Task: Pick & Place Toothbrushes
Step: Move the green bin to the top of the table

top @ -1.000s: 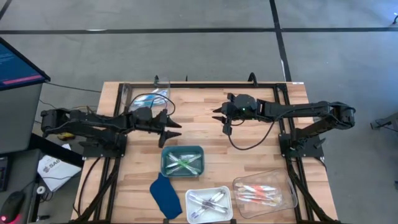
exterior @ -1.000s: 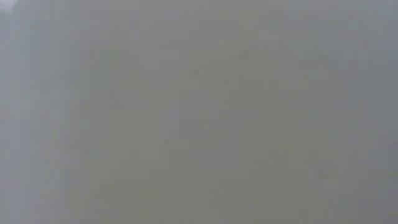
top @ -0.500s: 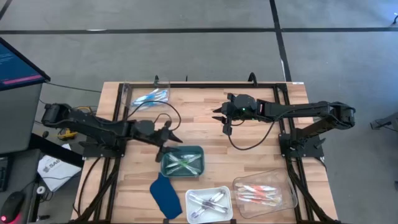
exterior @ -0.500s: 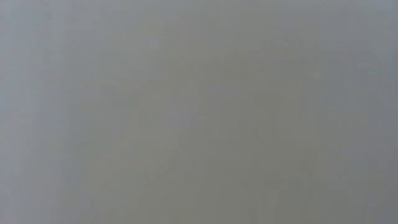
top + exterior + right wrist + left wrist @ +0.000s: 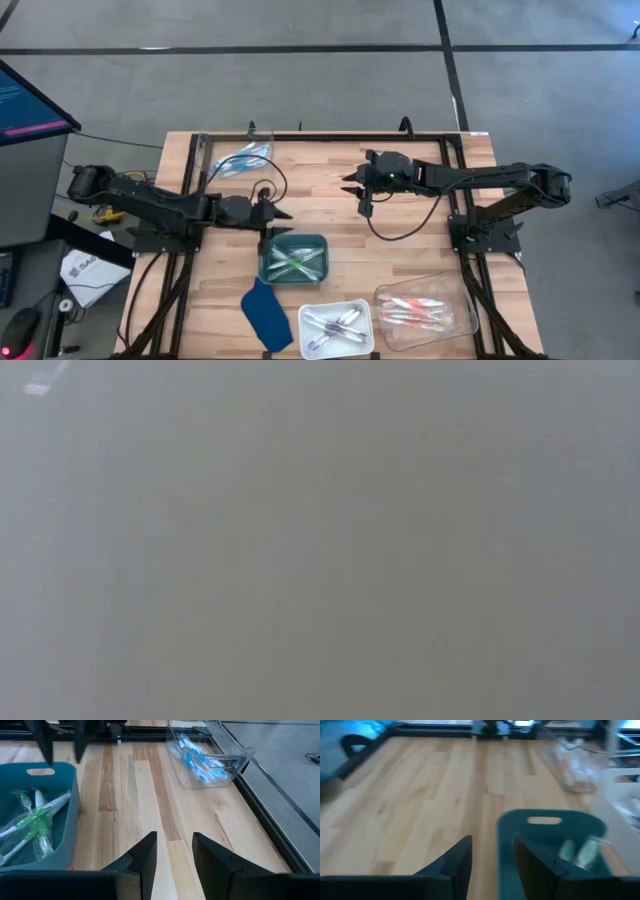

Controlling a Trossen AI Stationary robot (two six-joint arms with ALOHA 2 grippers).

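Green toothbrushes (image 5: 295,262) lie in a teal tray (image 5: 264,258) at the table's middle. Blue toothbrushes (image 5: 243,155) lie in a clear tray (image 5: 235,757) at the far left. Purple-grey toothbrushes (image 5: 335,324) fill a white tray (image 5: 305,312) and pink-orange ones (image 5: 412,310) a clear tray (image 5: 465,300), both at the near edge. My left gripper (image 5: 278,220) hangs open and empty just beyond the teal tray's far left corner (image 5: 510,820). My right gripper (image 5: 347,185) hangs open and empty over bare wood, farther back and to the right.
A dark blue flat cloth-like piece (image 5: 265,315) lies left of the white tray. A black frame rail (image 5: 330,135) runs along the table's far edge and both sides. Bare wood lies between the two grippers. The low view is blank grey.
My left gripper has swung from beside the blue toothbrushes' tray toward the table's near edge, up to the teal tray's far left corner. That tray, mostly in view before, still shows. No toothbrush has moved.
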